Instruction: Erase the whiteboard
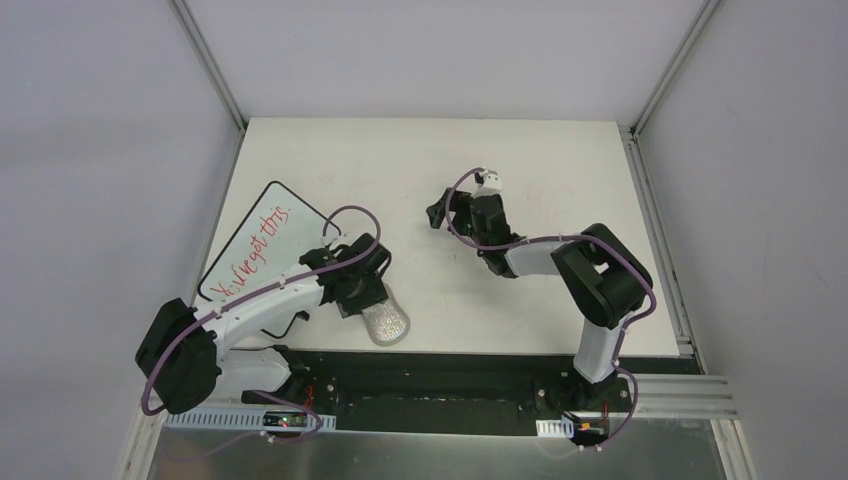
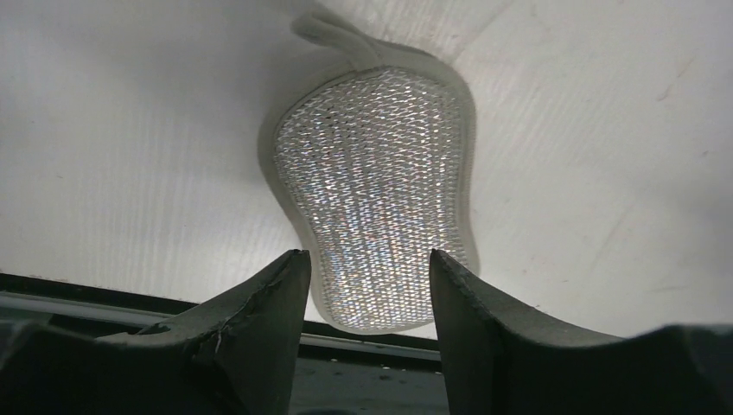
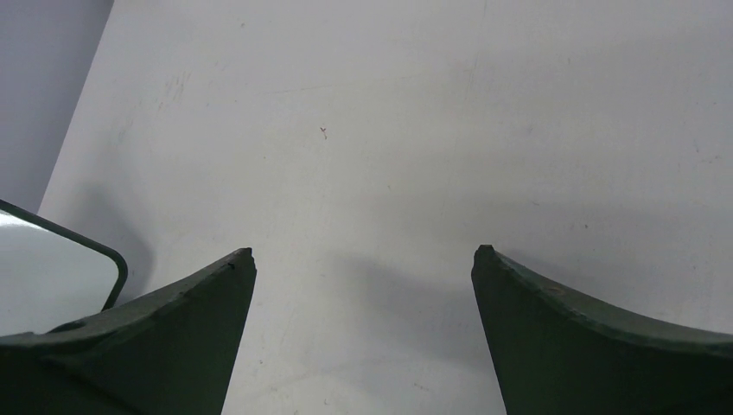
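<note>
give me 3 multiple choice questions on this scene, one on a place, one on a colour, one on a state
1. Where on the table does the whiteboard lie?
A. far right corner
B. left side
C. dead centre

2. What colour is the handwriting on it?
A. blue
B. green
C. red

3. How does the right gripper stand?
A. open over bare table
B. shut on the whiteboard
C. shut on nothing

Key:
1 B: the top view shows it lying along the table's left edge.
2 C: red letters run across its white face.
3 A: its wrist view shows the fingers wide apart with only table between them.
</note>
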`<state>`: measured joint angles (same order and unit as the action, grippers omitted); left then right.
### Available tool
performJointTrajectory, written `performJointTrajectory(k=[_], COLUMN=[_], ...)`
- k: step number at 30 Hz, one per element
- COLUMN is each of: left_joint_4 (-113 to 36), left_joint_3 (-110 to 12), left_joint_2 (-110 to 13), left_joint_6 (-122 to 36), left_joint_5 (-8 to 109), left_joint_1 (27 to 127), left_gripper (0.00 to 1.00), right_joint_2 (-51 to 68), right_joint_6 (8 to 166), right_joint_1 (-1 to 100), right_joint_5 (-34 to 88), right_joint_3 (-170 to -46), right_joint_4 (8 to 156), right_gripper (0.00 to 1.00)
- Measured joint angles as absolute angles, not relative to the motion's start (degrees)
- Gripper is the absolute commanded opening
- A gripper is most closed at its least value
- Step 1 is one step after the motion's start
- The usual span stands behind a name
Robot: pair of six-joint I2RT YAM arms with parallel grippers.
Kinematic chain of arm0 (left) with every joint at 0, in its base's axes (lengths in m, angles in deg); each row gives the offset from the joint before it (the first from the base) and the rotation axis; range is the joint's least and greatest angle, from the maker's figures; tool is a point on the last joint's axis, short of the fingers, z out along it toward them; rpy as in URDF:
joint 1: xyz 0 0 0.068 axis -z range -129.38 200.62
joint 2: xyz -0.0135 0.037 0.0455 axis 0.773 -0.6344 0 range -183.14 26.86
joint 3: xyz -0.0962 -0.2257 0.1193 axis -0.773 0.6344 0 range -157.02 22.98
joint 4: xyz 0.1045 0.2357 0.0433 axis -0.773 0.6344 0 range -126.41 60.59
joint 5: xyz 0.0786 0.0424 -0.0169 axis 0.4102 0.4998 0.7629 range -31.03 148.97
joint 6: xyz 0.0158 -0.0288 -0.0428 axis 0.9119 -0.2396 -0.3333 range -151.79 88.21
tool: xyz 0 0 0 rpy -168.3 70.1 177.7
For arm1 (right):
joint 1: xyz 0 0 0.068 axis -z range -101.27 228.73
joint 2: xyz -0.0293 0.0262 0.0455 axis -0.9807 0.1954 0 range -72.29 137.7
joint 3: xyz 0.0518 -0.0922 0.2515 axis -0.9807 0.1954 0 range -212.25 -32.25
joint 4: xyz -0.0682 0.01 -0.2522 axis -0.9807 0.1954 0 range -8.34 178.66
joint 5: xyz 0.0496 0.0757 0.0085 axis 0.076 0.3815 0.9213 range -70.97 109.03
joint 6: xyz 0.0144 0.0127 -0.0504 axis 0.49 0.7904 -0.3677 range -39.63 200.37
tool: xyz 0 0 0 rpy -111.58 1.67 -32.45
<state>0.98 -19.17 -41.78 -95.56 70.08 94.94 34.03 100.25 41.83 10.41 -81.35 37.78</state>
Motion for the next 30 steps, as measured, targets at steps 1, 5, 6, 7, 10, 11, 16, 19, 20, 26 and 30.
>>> performJointTrajectory(k=[1, 5, 6, 7, 10, 11, 16, 19, 20, 26, 30], left_joint_4=[1.22, 1.13, 1.18, 1.26, 1.26, 1.26, 1.85, 2.29, 2.51, 2.88, 1.57], left_joint_3=[-20.28, -21.84, -21.84, -21.84, -21.84, -21.84, -21.84, -21.60, -21.53, -21.09, -19.48], left_joint_2=[-42.51, -44.89, -45.33, -45.81, -46.55, -46.81, -49.48, -49.50, -49.41, -48.67, -48.67], left_joint_6=[-96.21, -98.77, -99.10, -99.56, -100.43, -100.67, -102.05, -102.35, -102.35, -101.48, -101.20], left_joint_5=[70.06, 69.88, 69.86, 69.86, 69.88, 69.86, 69.82, 70.06, 70.19, 71.17, 71.13], left_joint_1=[94.96, 95.33, 95.33, 95.33, 95.33, 95.35, 96.21, 96.42, 96.42, 96.42, 96.42], left_gripper=[0.50, 0.48, 0.48, 0.48, 0.47, 0.47, 0.44, 0.44, 0.44, 0.45, 0.49], right_joint_2=[33.50, 32.37, 32.35, 32.32, 32.32, 32.32, 32.30, 32.30, 32.30, 32.30, 32.30], right_joint_6=[100.22, 100.20, 100.20, 100.20, 100.22, 100.22, 100.22, 100.22, 100.22, 100.25, 100.25], right_joint_1=[41.83, 41.85, 41.85, 41.85, 41.85, 41.85, 41.85, 41.85, 41.85, 41.85, 41.85], right_joint_5=[10.41, 10.39, 10.39, 10.39, 10.39, 10.39, 10.39, 10.39, 10.41, 10.45, 10.45], right_joint_3=[-81.11, -80.74, -80.74, -80.63, -80.17, -80.11, -80.09, -80.07, -80.04, -80.02, -80.02], right_joint_4=[37.63, 36.75, 36.67, 36.51, 36.42, 36.47, 36.42, 36.42, 36.42, 36.42, 36.42], right_gripper=[0.98, 0.98, 0.98, 0.98, 0.98, 0.98, 0.98, 0.98, 0.98, 0.98, 0.98])
